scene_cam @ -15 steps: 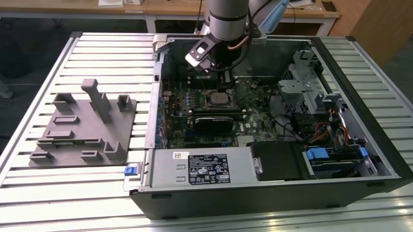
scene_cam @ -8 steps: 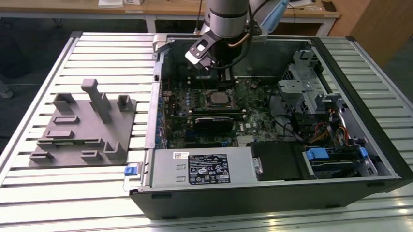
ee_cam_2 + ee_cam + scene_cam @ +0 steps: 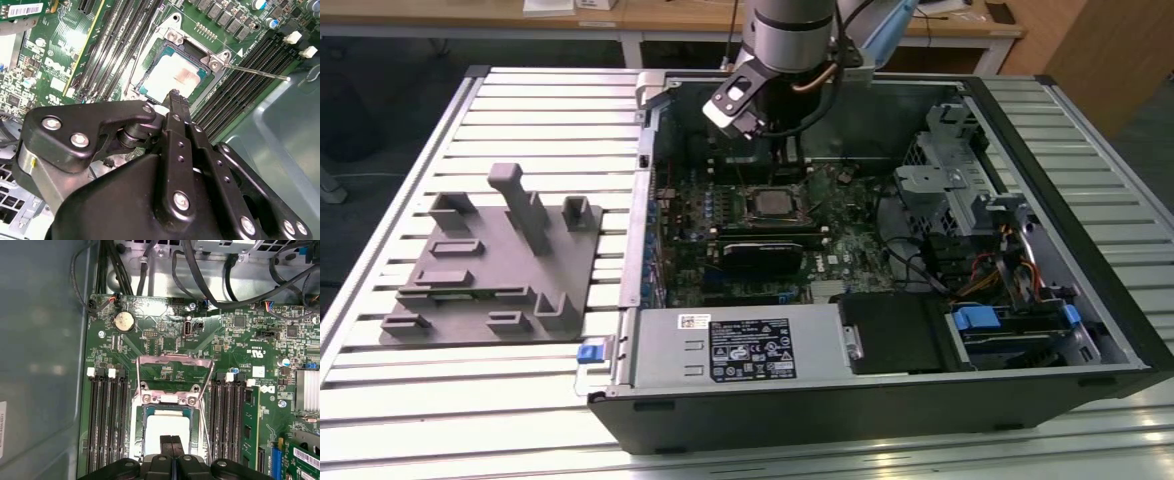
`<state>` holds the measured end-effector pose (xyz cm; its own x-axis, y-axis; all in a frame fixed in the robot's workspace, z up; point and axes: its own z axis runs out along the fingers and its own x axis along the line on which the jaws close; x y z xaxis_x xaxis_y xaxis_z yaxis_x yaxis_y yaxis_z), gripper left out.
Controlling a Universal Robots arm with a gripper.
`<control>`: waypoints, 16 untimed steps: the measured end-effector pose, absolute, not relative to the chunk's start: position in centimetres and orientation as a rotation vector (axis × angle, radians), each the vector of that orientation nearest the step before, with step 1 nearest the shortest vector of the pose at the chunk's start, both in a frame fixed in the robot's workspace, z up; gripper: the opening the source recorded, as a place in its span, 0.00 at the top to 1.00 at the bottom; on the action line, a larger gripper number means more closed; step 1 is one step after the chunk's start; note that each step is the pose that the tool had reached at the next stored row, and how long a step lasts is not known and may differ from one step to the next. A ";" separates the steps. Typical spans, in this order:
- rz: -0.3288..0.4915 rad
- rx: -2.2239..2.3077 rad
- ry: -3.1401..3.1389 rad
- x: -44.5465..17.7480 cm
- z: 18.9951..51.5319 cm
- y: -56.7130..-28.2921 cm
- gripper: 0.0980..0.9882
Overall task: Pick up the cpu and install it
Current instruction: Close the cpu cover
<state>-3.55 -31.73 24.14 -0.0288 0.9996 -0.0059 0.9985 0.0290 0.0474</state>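
Well off to the exterior view's left of the socket [image 3: 746, 204], a grey fixture block [image 3: 494, 260] sits on the slatted worktop [image 3: 520, 100], apart from the open computer case [image 3: 854, 410]. Inside that case the socket lies on the green motherboard [image 3: 851, 245]. In the first wrist view, dark memory slots [image 3: 107, 420] run along both sides of the socket. The cpu [image 3: 774, 203] rests flat inside the socket with its silvery top facing up. The metal load plate [image 3: 172, 367] is swung open and lies back off the socket, leaving the chip uncovered, and a thin lever rod [image 3: 255, 71] sticks out beside the socket. My end effector [image 3: 171, 441] hangs directly over the socket with its fingers pressed together and nothing between them. In the second wrist view its tip sits above one edge of the cpu [image 3: 167, 75]. I cannot tell whether it touches the metal. To the exterior view's right of the socket stands a grey metal drive cage [image 3: 954, 175].
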 end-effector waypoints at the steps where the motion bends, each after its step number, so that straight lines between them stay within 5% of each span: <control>1: 0.046 2.163 2.226 -3.5 24.2 -31.7 0.99; 16: 0.046 2.163 2.226 -3.6 25.2 -32.1 0.99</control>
